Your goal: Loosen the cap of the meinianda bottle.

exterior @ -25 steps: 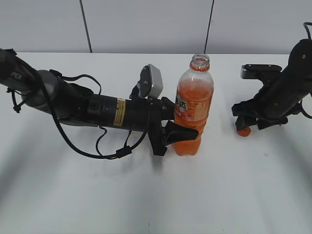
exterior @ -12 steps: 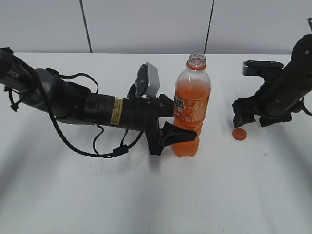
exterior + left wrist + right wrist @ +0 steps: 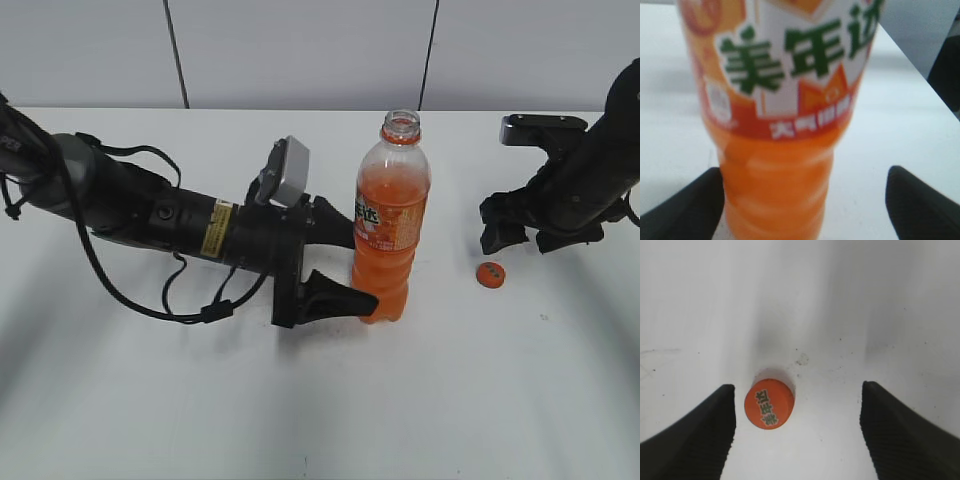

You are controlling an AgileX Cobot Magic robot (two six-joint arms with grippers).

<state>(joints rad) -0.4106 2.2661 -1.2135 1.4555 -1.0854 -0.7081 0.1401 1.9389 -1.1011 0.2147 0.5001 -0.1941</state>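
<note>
The meinianda bottle (image 3: 391,225) stands upright at the table's middle with its neck open and no cap on it. It fills the left wrist view (image 3: 785,100). My left gripper (image 3: 335,265) is open, its fingers wide on either side of the bottle's lower half, one finger close to it. The orange cap (image 3: 490,274) lies flat on the table to the right of the bottle. In the right wrist view the cap (image 3: 769,404) lies on the table between the fingers, near the left one. My right gripper (image 3: 528,238) is open and raised above the cap.
The white table (image 3: 450,400) runs to a grey panelled wall (image 3: 300,50) at the back. The left arm with its cable loop (image 3: 190,300) lies low across the table's left half.
My left gripper has opened and drawn back to the left off the bottle. My right gripper has let go of the cap on the table and risen away from it.
</note>
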